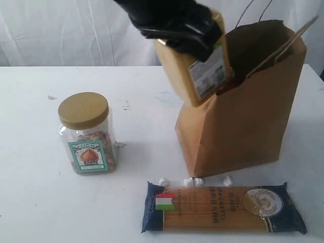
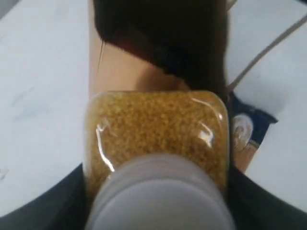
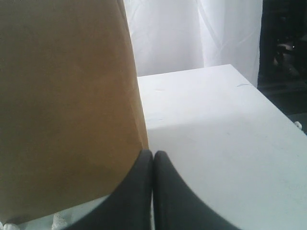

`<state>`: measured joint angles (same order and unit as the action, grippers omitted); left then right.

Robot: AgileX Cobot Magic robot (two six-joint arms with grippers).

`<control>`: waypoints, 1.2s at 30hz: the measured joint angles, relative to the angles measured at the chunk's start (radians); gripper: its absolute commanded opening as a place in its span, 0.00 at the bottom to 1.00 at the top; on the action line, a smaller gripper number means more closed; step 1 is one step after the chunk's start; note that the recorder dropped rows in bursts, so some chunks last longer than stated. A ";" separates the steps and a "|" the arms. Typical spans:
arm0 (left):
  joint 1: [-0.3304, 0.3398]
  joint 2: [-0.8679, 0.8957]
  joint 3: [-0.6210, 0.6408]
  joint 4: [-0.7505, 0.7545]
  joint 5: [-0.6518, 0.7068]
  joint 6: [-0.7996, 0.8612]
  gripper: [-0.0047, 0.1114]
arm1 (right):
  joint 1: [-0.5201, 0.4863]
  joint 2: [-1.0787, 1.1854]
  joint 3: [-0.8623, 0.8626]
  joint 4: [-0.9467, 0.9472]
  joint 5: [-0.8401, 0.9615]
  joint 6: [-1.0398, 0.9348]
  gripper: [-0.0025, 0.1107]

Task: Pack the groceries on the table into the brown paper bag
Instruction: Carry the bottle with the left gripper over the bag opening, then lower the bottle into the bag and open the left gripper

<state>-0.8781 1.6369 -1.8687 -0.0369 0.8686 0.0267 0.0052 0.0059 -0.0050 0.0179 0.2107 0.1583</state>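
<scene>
My left gripper [image 1: 177, 28] is shut on the yellow bottle [image 1: 191, 76] and holds it tilted over the left rim of the open brown paper bag [image 1: 243, 126]. In the left wrist view the bottle [image 2: 153, 129], with its pale cap nearest the camera, fills the space between the dark fingers [image 2: 45, 206], and the bag's dark mouth [image 2: 158, 38] lies beyond it. The clear jar with a gold lid [image 1: 86, 132] stands on the table [image 1: 30, 197] at the left. The spaghetti packet [image 1: 223, 207] lies in front of the bag. My right gripper [image 3: 153, 155] is shut and empty beside the bag's wall [image 3: 62, 96].
Small white crumbs [image 1: 195, 181] lie between the bag and the spaghetti packet. The bag's twine handles [image 1: 263, 10] stick up above its rim. A white curtain hangs behind the table, and the table's far edge [image 3: 192, 72] shows in the right wrist view.
</scene>
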 measured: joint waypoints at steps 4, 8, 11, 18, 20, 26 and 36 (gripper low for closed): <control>-0.072 -0.023 0.000 0.000 -0.118 0.008 0.04 | 0.000 0.000 0.000 0.000 0.000 0.000 0.02; -0.128 -0.025 0.000 0.000 -0.276 0.060 0.04 | 0.000 0.000 0.000 0.000 0.000 0.000 0.02; -0.141 -0.012 0.000 0.008 -0.380 0.076 0.04 | 0.000 0.000 0.000 0.000 0.000 0.000 0.02; -0.143 0.074 0.000 0.179 -0.438 0.085 0.04 | 0.000 0.000 0.000 0.000 0.000 0.000 0.02; -0.143 0.107 0.000 0.236 -0.438 0.085 0.04 | 0.000 0.000 0.000 0.000 0.000 0.000 0.02; -0.143 0.165 0.000 0.381 -0.440 0.085 0.04 | 0.000 0.000 0.000 0.000 0.000 0.000 0.02; -0.143 0.228 0.000 0.527 -0.440 0.083 0.29 | 0.000 0.000 0.000 0.000 0.000 0.000 0.02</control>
<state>-1.0214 1.8652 -1.8687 0.4900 0.4288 0.1101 0.0052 0.0059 -0.0050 0.0179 0.2107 0.1583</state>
